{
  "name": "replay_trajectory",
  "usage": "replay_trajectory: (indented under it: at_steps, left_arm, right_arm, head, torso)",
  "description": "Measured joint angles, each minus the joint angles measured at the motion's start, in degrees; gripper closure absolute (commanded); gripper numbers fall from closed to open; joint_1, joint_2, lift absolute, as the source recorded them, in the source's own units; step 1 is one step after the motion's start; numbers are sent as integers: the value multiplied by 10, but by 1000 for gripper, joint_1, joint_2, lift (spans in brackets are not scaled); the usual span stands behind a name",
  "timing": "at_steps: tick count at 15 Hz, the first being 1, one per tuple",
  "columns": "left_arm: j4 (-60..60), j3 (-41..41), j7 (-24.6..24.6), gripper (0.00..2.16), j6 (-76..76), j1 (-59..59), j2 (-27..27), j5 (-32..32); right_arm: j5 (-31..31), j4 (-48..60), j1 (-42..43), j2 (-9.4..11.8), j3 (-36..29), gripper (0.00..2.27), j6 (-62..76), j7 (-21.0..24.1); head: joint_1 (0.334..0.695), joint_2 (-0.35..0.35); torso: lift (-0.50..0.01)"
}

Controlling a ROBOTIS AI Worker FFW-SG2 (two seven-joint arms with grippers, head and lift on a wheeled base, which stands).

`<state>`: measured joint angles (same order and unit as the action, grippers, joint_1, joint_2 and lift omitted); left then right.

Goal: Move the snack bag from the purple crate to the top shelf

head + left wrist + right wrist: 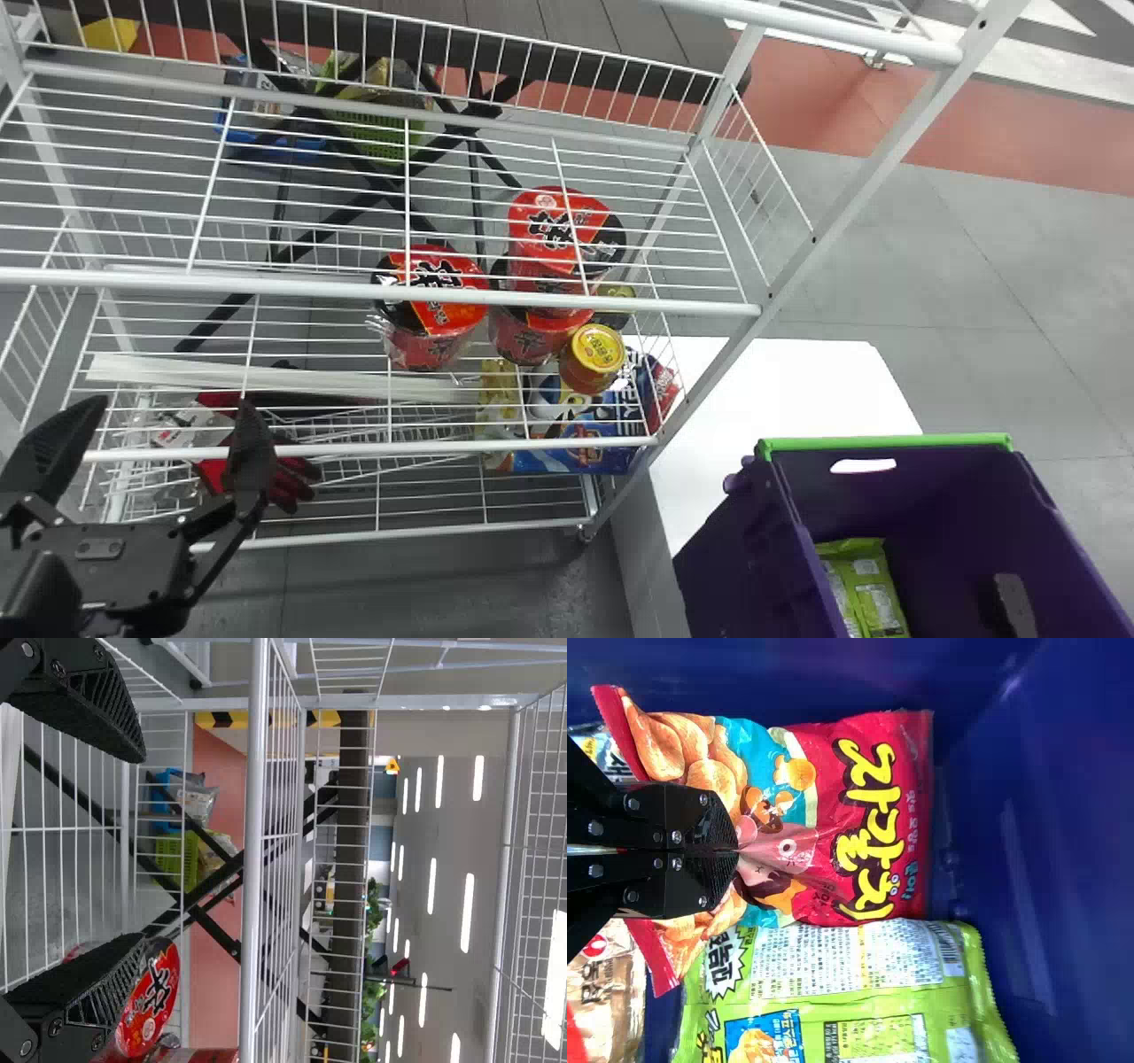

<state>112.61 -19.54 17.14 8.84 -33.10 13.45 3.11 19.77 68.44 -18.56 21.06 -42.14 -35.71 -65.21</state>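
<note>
In the head view my right gripper (1014,607) is down inside the purple crate (735,563). The right wrist view has that gripper (737,850) shut on the middle of a red snack bag (873,815), whose front puckers at the fingertips. The bag lies flat against a green bag (859,992). My left gripper (155,452) stands open in front of the white wire rack at the far left; in the left wrist view the same gripper (142,848) has nothing between its fingers. An upper rack shelf (381,291) crosses the head view.
Red noodle cups (430,310), a yellow-lidded jar (592,356) and blue packs (576,443) stand on the rack's lower levels. A rack post (850,204) rises between the shelves and the crate side. The crate is beside a white table (780,381).
</note>
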Motion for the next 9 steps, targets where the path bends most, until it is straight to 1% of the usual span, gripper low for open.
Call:
replay_trajectory:
  at_steps: [5,7,9]
  left_arm:
    - [-11,0,0,103,0,7,0,4]
    - [-14,0,0,103,0,11,0,6]
    - [-16,-1,0,103,0,14,0,7]
  right_arm:
    - [1,-1,0,0,-1,1450,4,-10]
    - [-7,-4,0,-1,-7,1450,17,-24]
    - [-14,-5,0,-3,-15,1450,30,-28]
  head:
    - [695,-350]
    - [695,-350]
    - [695,-350]
  torso:
    - [-384]
    - [-376]
    - [-368]
